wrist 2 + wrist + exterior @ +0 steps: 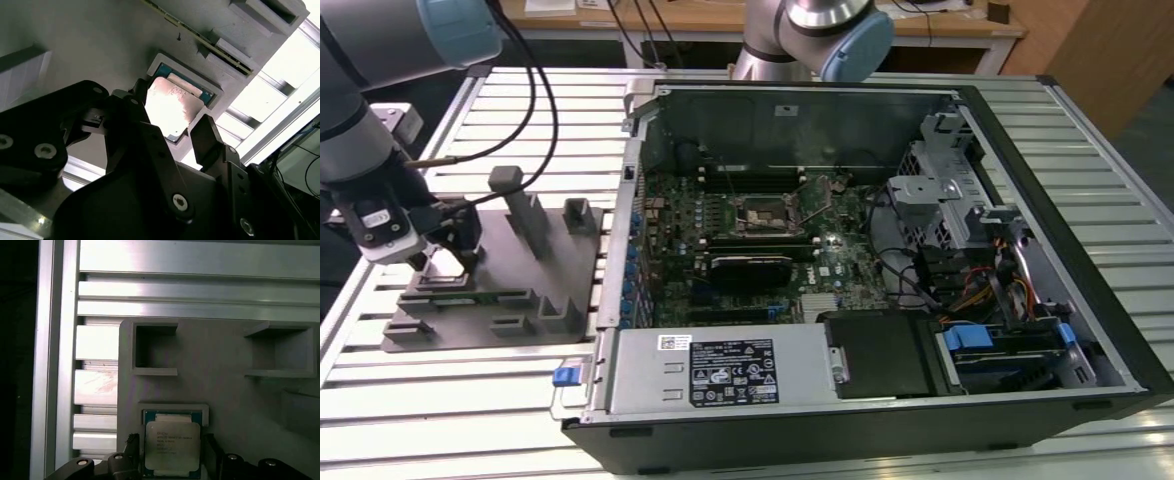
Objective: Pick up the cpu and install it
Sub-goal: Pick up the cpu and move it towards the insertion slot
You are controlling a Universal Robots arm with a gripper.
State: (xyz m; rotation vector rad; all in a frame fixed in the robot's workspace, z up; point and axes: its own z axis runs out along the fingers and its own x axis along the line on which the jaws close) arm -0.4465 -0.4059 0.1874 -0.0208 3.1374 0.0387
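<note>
The cpu (pixel 172 442), a small square chip with a pale silver top plate on a green board, lies flat in a recess of the grey tray (pixel 225 375). In the second wrist view the cpu (pixel 172 107) shows between two black fingers. My gripper (pixel 171 452) is low over the chip, one finger on each side of it and close to its edges; the jaws look open and the chip rests in its recess. In the exterior view my gripper (pixel 438 262) hangs over the grey tray (pixel 520 300) on the exterior view's left. The motherboard's socket (pixel 761 213) sits inside the open computer case (pixel 881 400).
The tray carries upright grey blocks (pixel 534 215) and open pockets (pixel 155 347) close to my gripper. It lies on a slatted aluminium table (pixel 467 400). A second robot arm (pixel 834 30) stands behind the case. Cables and drive bays (pixel 961 230) fill the case's right side.
</note>
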